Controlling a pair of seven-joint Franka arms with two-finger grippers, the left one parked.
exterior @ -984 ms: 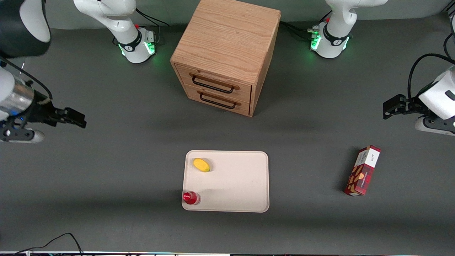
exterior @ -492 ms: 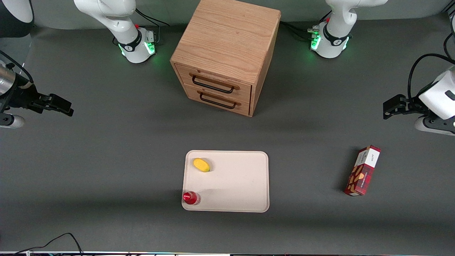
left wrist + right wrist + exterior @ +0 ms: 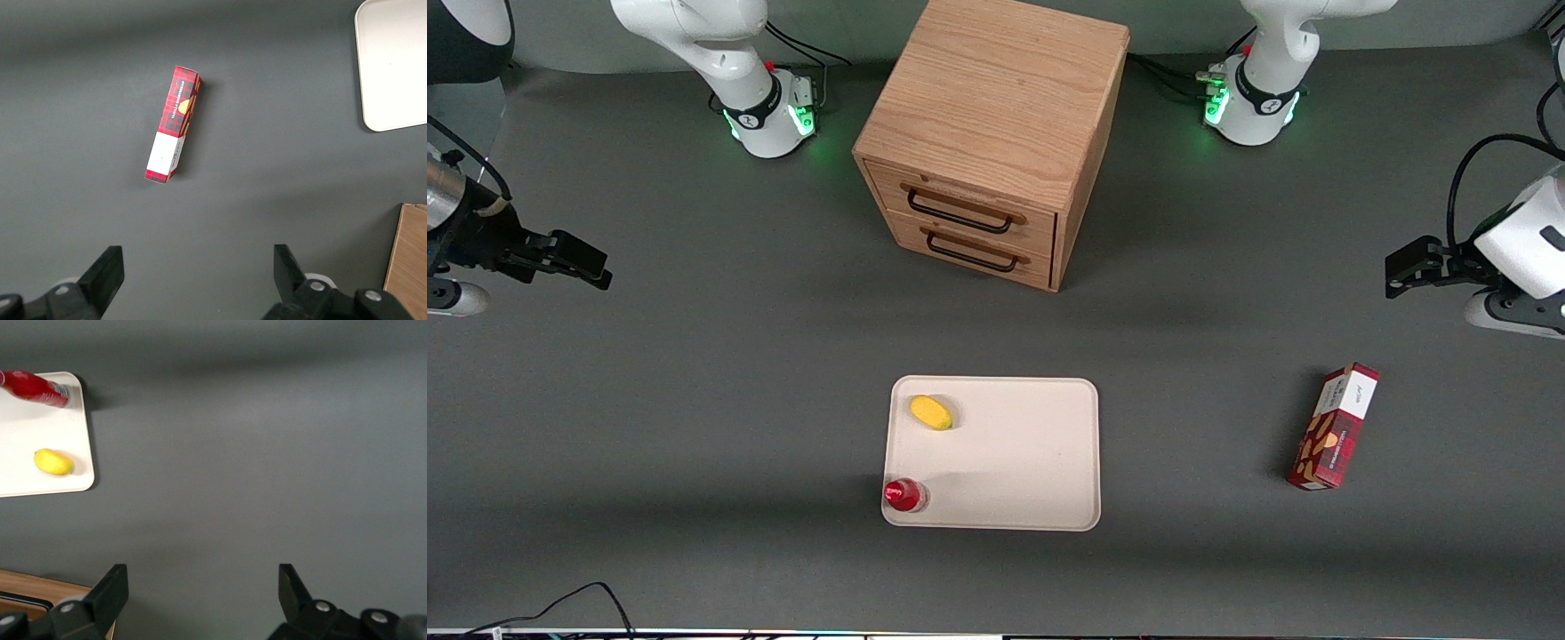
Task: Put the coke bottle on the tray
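At the working arm's end of the table, well apart from everything else, my gripper (image 3: 583, 267) hangs above bare grey tabletop (image 3: 694, 400), holding nothing. From the front it shows only as a dark claw seen side-on, and that view does not settle how far apart its fingers are. My own wrist camera does: the two black fingers (image 3: 110, 590) stand wide apart, with only grey surface in the gap between them.

Moving along the front view, the cream-white tray (image 3: 1032, 462) lies near the middle of the table, nearer to the front camera than the wooden two-drawer cabinet (image 3: 987, 133). The coke bottle (image 3: 904, 495) stands upright on the tray, in the corner nearest the front camera at the working arm's end; from above I see mostly its red cap. A small yellow fruit (image 3: 931, 412) lies on the same end of the tray, farther from the camera than the bottle and clear of it. My wrist view adds the bottle's side (image 3: 35, 389), its red body and clear base, and catches one corner of the cabinet.

Toward the parked arm's end lies a red-and-white plaid box (image 3: 1334, 427), flat on the table and well apart from the tray. The left wrist view shows its long face (image 3: 175, 123), which my wrist camera misses entirely.
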